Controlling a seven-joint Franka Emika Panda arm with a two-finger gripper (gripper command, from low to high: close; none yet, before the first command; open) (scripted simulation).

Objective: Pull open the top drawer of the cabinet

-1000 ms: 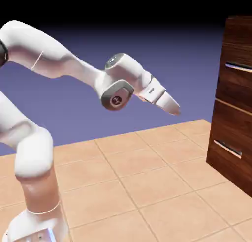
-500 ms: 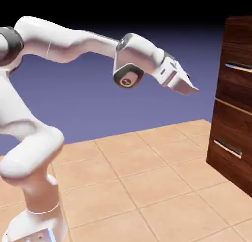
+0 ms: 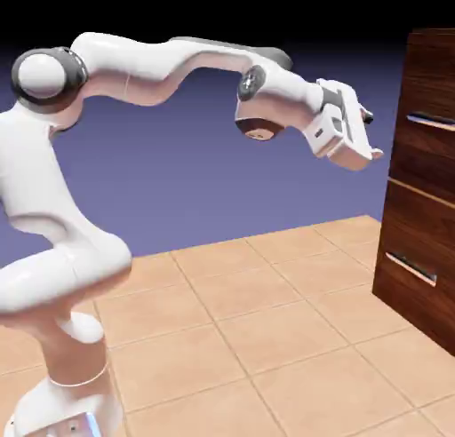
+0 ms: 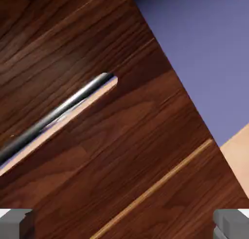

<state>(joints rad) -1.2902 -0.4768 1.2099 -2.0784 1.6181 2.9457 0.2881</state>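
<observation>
Top drawer [image 3: 433,124] sits ahead of our gripper [image 3: 371,135], near, not touching; its silver handle [image 4: 56,116] lies beyond fingertips [image 4: 14,222], slanted. We hold jaws wide, empty. Cabinet [image 3: 425,204] fills hand view.

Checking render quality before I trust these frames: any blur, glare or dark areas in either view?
Exterior view: sharp, evenly lit; only the backdrop's top fades to black, and the cabinet is cut by the right edge. Hand view: crisp wood grain, a bright sheen along the top drawer's handle, the picture rolled so the handle runs diagonally; open gripper tips cropped at the bottom.
</observation>
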